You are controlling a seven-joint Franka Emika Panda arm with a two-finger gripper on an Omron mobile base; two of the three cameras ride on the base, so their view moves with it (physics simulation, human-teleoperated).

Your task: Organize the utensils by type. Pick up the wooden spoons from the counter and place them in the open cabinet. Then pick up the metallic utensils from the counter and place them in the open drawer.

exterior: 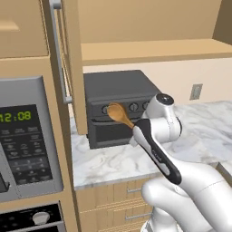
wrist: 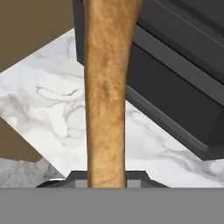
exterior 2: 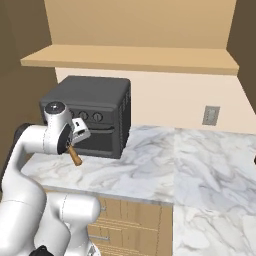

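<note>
The wooden spoon (exterior: 119, 114) was held in the air above the counter (exterior: 113, 158), its round bowl raised toward the front of the dark toaster oven (exterior: 118, 106) and its handle running down into the gripper (exterior: 135, 132). In the right base view the lower end of the handle (exterior 2: 75, 158) stuck out beneath the hand, over the marble and clear of it. The hand view showed the orange-brown handle (wrist: 106, 100) passing up between the two fingers, which were closed on it from either side, the jaws only narrowly apart with the wood filling the gap.

The counter was white marble with grey veins, and it stretched from the toaster oven far to the right, where it turned a corner (exterior 2: 215, 165). Beneath it stood light tan base cabinets with drawer fronts and metal handles (exterior: 113, 201). The toaster oven sat at the back left of the worktop, with a row of knobs along its front.

Above it, the open cabinet (exterior 2: 135, 55) showed a tan shelf and a bare interior; its door (exterior: 68, 63) stood swung out, with a long metal handle. On the pale wall behind the counter was a grey outlet plate (exterior 2: 211, 115). To the left, a tall tan unit held a built-in microwave (exterior: 22, 140) with a green clock display, and another appliance panel below.
</note>
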